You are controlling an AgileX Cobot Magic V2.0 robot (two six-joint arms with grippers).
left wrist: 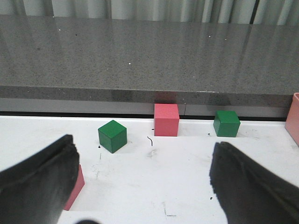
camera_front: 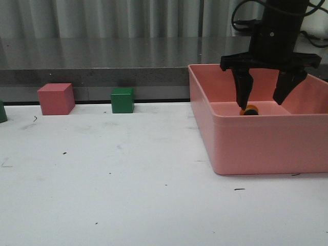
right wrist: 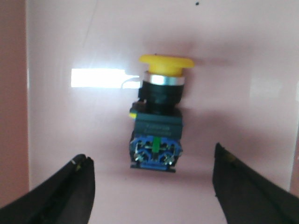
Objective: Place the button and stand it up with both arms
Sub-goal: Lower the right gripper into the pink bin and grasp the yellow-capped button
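The button [right wrist: 159, 116] lies on its side on the floor of the pink bin [camera_front: 256, 143], yellow cap pointing away from the fingers and blue block base toward them. In the front view its orange cap [camera_front: 249, 109] and black body show above the bin wall. My right gripper [camera_front: 261, 102] hangs open inside the bin just above the button. In the right wrist view the right gripper [right wrist: 151, 154] has its jaws wide apart, one either side of the button's base, touching nothing. The left gripper [left wrist: 145, 143] is open over bare table and is out of the front view.
Along the back edge stand a pink cube [camera_front: 56, 98], a green cube [camera_front: 122, 100] and another green one [camera_front: 2, 111]. By the left finger sits a further pink cube [left wrist: 74, 186]. A grey counter ledge [camera_front: 102, 74] runs behind the table.
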